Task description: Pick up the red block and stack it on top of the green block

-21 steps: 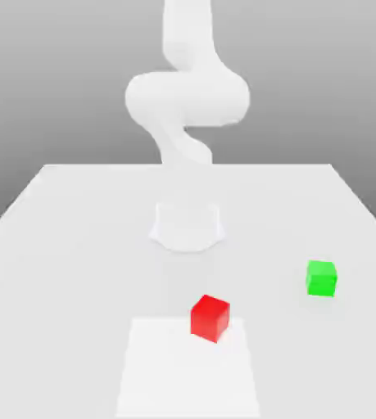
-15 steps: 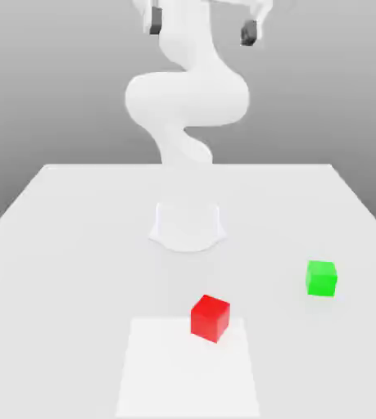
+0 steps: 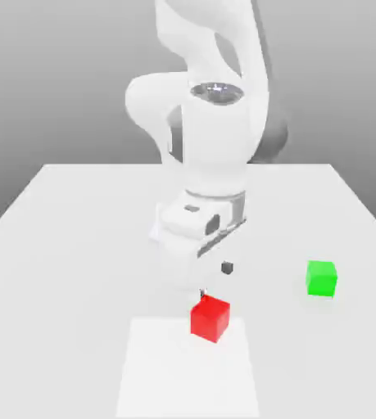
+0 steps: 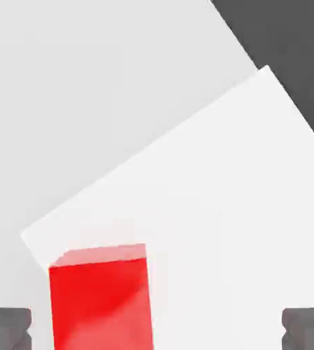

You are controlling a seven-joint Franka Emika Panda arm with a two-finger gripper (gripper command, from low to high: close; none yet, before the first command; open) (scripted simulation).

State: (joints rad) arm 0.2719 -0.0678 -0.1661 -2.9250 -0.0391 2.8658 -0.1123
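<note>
We are holding our pincer (image 3: 215, 280) spread wide just above the red block (image 3: 210, 317) near the worktop's (image 3: 76, 245) front edge, readying a grasp, with the green block (image 3: 321, 278) well apart toward the exterior view's right.

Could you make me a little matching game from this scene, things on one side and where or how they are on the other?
Things:
1. red block
2. green block
3. gripper
4. pale square patch

Places or states:
A. off alone toward the exterior view's right
B. flat on the table, nearest the camera
C. open, hanging just above a cube
D. sitting at the patch's far edge

Pairs: 1-D, 2-A, 3-C, 4-B
</note>
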